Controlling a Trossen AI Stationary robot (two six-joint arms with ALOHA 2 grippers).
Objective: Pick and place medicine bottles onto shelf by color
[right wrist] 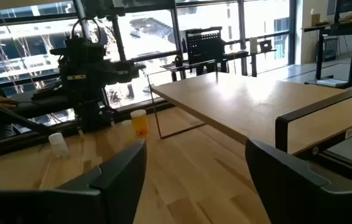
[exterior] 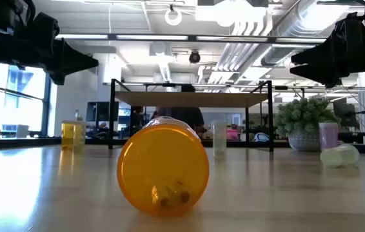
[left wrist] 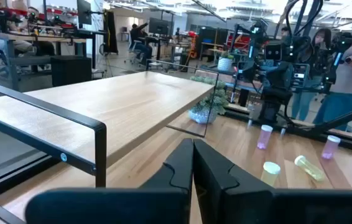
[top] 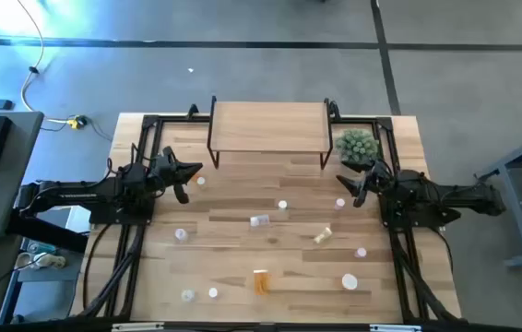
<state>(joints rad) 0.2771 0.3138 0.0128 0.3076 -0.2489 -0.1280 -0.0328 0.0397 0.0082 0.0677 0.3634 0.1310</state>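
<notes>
**Bottles scattered, shelf bare**

The surface (top: 243, 207) carries the shelf (top: 268, 125) at its far edge, a potted plant (top: 357, 146) just beside it. Medicine bottles (top: 261, 281) lie scattered nearer. Left pincer (top: 195, 170) closed and empty; right pincer (top: 346, 183) wide.

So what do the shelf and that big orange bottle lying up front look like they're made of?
Shelf: pale wood-look top with visible grain and a matte finish, on thin black legs, probably metal. Orange bottle: translucent glossy plastic, likely; light passes through, showing pills inside.
</notes>
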